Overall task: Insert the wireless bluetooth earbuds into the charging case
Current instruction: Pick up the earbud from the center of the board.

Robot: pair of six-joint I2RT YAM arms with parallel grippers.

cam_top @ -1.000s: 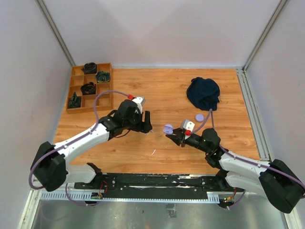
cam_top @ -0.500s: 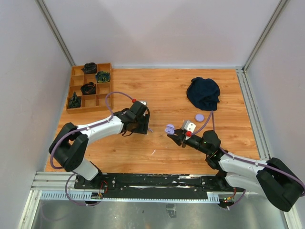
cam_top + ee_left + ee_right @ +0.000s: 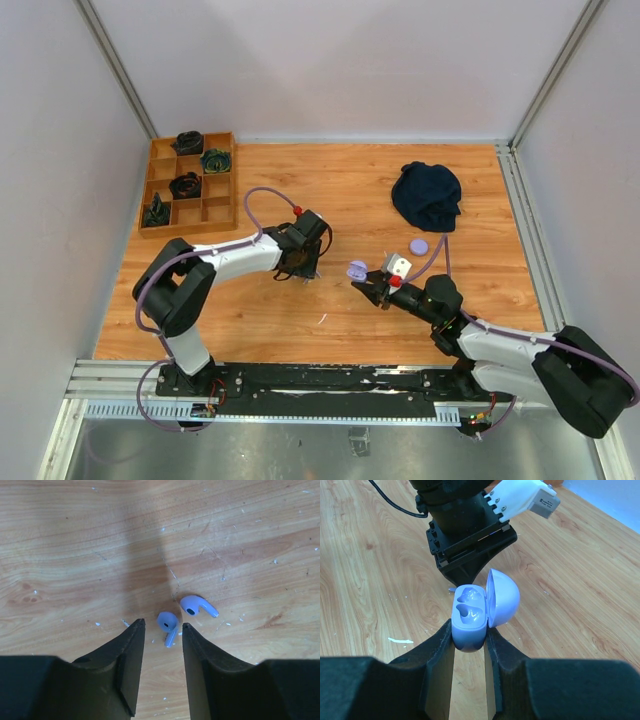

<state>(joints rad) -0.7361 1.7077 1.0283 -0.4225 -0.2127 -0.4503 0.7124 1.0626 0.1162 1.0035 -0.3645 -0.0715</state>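
Since a second ago the left arm has folded at the elbow and lowered its wrist toward the table; the right arm has hardly shifted.

Left gripper (image 3: 162, 625) now hangs low over the table (image 3: 75, 555) with its jaws apart and nothing between them. Just past the fingertips, at the mouth of the gap, lies the near bud (image 3: 167, 622), lilac, its head toward the top of the wrist view and its stem pointing back down at the gripper. Its long axis thus runs roughly along the fingers, so I judge a straight advance would let the jaws close across its width. A far bud (image 3: 197, 605) lies up and right of it, close but seemingly apart, stem aimed lower right.

From above, both buds are too small to pick out under the left gripper (image 3: 305, 264).

Right gripper (image 3: 469, 635) is clamped on the case (image 3: 469, 614), lid (image 3: 503, 597) open, both sockets empty, centre frame and near the left arm.
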